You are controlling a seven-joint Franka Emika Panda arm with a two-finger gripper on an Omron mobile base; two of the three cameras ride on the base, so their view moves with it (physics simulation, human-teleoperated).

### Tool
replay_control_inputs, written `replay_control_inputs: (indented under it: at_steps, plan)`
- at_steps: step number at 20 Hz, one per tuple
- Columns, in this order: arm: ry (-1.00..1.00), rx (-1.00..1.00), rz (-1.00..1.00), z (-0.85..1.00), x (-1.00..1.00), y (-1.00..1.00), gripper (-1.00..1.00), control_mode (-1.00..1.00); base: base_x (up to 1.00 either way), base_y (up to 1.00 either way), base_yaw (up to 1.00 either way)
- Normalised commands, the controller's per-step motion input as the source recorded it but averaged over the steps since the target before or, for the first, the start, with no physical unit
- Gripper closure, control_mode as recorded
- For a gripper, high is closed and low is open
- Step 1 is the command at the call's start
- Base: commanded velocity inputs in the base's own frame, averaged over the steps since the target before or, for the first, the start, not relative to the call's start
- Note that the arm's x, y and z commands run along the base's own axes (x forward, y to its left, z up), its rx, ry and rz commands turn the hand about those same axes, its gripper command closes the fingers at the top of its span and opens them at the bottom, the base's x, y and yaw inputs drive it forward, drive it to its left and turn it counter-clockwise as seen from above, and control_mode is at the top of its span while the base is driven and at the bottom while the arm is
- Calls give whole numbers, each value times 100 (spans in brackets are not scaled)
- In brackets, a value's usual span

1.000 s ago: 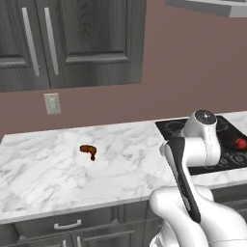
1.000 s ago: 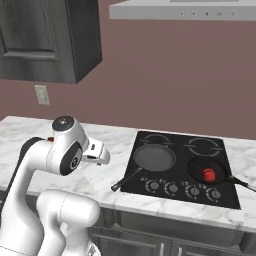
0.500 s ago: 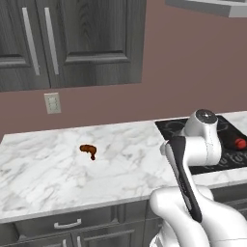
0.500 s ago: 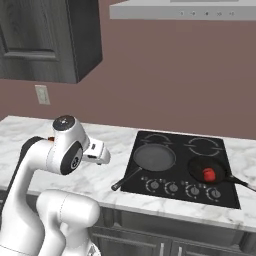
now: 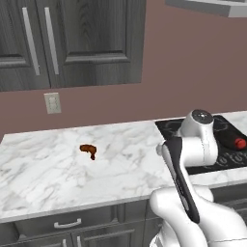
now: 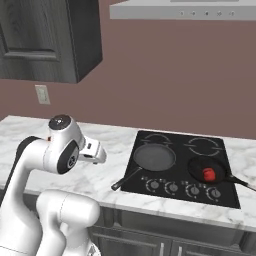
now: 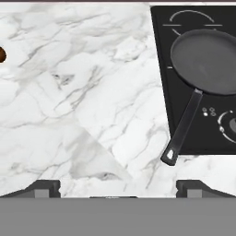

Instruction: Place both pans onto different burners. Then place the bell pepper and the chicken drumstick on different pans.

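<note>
two pans sit on the black cooktop (image 6: pixel 180 167), each on its own burner. the wide grey pan (image 6: pixel 154 157) covers the front left ring, its thin handle (image 6: pixel 127 178) running out over the cooktop's front left corner so that its tip hangs above the marble counter (image 6: pixel 115 145). the hand view shows that same pan (image 7: pixel 206 61) from above, with the handle (image 7: pixel 183 126) slanting down to the counter edge of the glass. the smaller black pan (image 6: pixel 210 172) rests on the front right ring, its handle (image 6: pixel 241 181) pointing off to the right. the bell pepper (image 6: pixel 209 174) lies inside this smaller pan, a red lump near its middle; from the left base view it shows as a red spot (image 5: pixel 240 143) past the arm. the two rear rings (image 6: pixel 204 146) carry nothing.

the chicken drumstick (image 5: pixel 88 150) lies on the white marble counter (image 5: pixel 43 169), well apart from the cooktop, on the far side of the arm from it; a brown sliver of it (image 7: pixel 2 55) touches the left edge of the hand view.

the gripper (image 7: pixel 118 188) hangs above bare marble between drumstick and cooktop, its fingers (image 7: pixel 45 187) spread wide and grasping nothing. the white arm (image 6: pixel 62 152) bends over the counter's front edge. dark cabinets (image 5: pixel 72 41) and a wall outlet (image 5: pixel 52 102) stand behind.
</note>
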Motion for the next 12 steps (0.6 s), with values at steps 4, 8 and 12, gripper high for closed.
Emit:
replay_control_inputs:
  at_steps: [4, 8, 12]
  plan:
    - [0, 0, 0, 0, 11, 69, -100, -100, 0, 0, 0]
    - [0, 0, 0, 0, 29, 78, -100, -100, 0, 0, 0]
    - [2, 0, 0, 0, 53, 59, -100, -100, 0, 0, 0]
